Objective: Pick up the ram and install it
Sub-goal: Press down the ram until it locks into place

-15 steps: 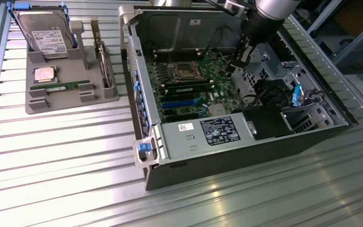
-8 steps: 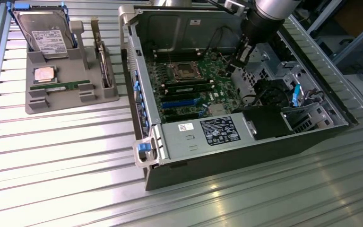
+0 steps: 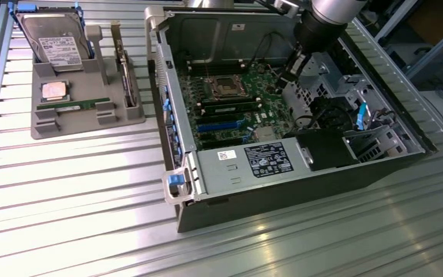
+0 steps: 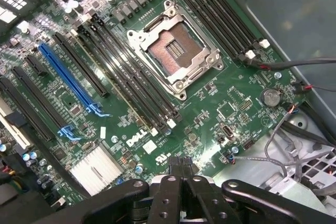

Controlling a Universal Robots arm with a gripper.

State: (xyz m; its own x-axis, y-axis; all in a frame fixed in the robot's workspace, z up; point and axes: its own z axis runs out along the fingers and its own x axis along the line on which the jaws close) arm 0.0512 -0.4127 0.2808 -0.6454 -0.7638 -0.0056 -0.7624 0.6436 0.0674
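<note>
On the grey holder (image 3: 90,118), at its edge nearest the camera in the exterior view, the ram (image 3: 74,104) lies in a slot: a thin green stick with a small white label, just below the silver CPU (image 3: 55,90) and well apart from the arm. A second stick appears to sit already in the board's slots inside the case (image 3: 229,108), though that is hard to make out. Judging by its look, the ram is light and stiff, a bare board that flexes little and would crack or shed chips if bent or squeezed on its faces. Its long edges are narrow, so the sound hold is across the thickness near the middle of its length, on the top edge, keeping off the gold contacts at the bottom and the label. It is smooth, and a shallow pinch could let it tilt.

The holder also carries a hard drive (image 3: 52,43) standing at its far end and a wider card (image 3: 127,81) upright along the side toward the case. The holder stands on the ribbed metal table (image 3: 67,190), near its far corner on the exterior view's left.

The case (image 3: 283,167) lies open beside it. The gripper (image 4: 181,169) hangs inside, over the motherboard (image 4: 220,108), near the empty CPU socket (image 4: 176,51) and the dark memory slots (image 4: 131,82). Its jaws are closed, tips pressed together, holding nothing.
</note>
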